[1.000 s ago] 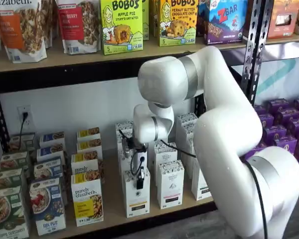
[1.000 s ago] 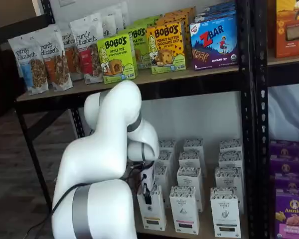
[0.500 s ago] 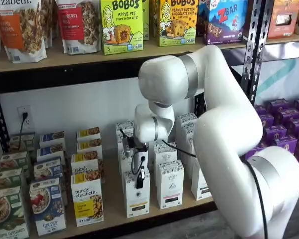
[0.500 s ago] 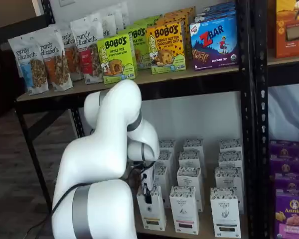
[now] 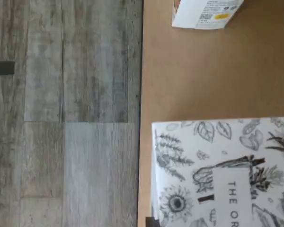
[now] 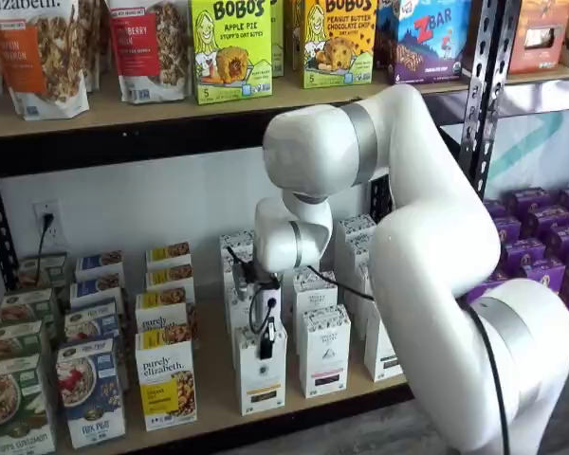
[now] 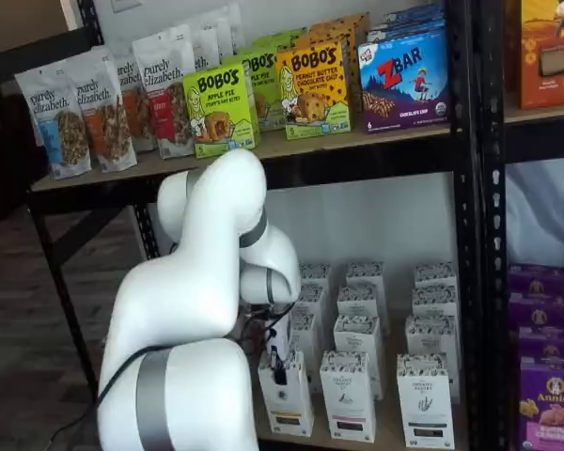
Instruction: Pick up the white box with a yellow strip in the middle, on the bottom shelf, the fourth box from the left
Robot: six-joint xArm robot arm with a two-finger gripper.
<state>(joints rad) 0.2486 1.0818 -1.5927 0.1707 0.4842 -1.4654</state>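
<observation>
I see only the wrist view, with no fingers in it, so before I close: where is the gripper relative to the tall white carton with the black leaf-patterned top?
Observer: In both shelf views the white-bodied, black-fingered gripper is at the top of the front white carton. A black finger hangs over its front face.
Operator: Is that the carton I want?
Observer: Its front carries a yellow-orange strip low down, above a dark label.
Operator: Are the fingers open?
Observer: Cannot tell. Neither shelf view shows both fingers or a gap between them.
</observation>
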